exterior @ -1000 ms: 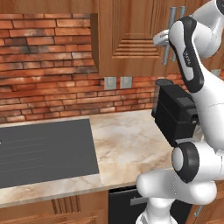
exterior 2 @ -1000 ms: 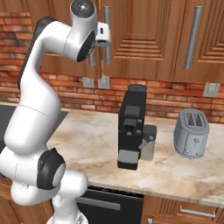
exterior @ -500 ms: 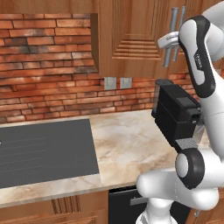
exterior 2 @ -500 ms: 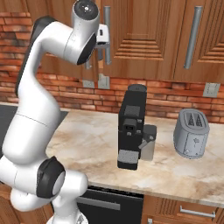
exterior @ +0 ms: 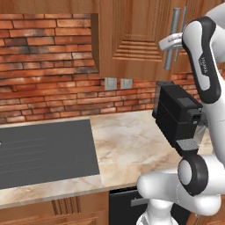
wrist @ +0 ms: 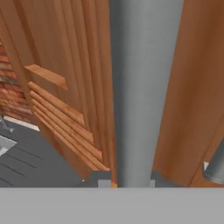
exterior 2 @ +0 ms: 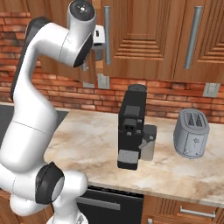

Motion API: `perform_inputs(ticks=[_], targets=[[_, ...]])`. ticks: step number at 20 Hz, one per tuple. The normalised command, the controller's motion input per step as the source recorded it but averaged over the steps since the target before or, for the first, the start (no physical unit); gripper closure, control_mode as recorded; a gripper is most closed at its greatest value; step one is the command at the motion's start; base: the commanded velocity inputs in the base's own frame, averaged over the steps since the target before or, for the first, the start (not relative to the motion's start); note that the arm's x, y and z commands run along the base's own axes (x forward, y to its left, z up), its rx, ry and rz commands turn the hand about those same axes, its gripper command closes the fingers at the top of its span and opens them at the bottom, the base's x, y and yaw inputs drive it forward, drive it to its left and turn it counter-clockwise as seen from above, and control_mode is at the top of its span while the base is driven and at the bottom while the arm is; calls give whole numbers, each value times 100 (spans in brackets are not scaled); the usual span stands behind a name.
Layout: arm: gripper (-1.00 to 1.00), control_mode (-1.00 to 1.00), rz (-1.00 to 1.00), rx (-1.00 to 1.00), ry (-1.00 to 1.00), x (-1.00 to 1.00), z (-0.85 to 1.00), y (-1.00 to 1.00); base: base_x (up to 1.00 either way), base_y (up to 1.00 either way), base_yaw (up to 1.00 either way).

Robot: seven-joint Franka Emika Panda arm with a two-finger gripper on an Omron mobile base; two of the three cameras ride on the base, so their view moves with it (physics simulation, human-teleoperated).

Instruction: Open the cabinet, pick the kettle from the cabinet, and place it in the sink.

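The cabinet (exterior: 132, 39) is a reddish-brown wall cabinet with raised-panel doors above the counter. My gripper (exterior: 174, 42) is up at its left door's long grey bar handle (exterior: 175, 26), shut on the bar. From the right base view the gripper (exterior 2: 103, 40) sits against the same handle (exterior 2: 107, 26). In the hand view the handle (wrist: 142, 87) runs up the middle, very close, with door panels on both sides. The kettle is hidden behind the doors. A dark grey surface with a light grey patch (wrist: 5, 146) shows low in the hand view; it is the sink.
A boxy black coffee machine (exterior: 178, 116) stands on the marble counter (exterior: 127, 145) right under my hand. A grey toaster (exterior 2: 190, 133) sits further right. The sink's dark grey drainboard lies to the left. The right door's handle (exterior 2: 193, 37) hangs nearby.
My arm's upper links have shifted a little to the right in the left base view. The gripper stays on the cabinet handle.
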Motion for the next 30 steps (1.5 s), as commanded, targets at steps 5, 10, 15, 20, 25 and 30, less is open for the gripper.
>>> perform_inputs(ticks=[5,10,15,20,25,30], targets=[[100,-100,1,0,0,-36,8,26,0,0,0],[100,-100,0,0,0,-40,7,27,0,0,0],[100,-100,0,0,0,-39,5,29,0,0,0],[100,-100,-3,0,-4,-39,1,31,0,0,0],[100,-100,-4,0,-3,-36,0,34,0,0,0],[100,-100,-4,0,-2,-34,0,36,0,0,0]])
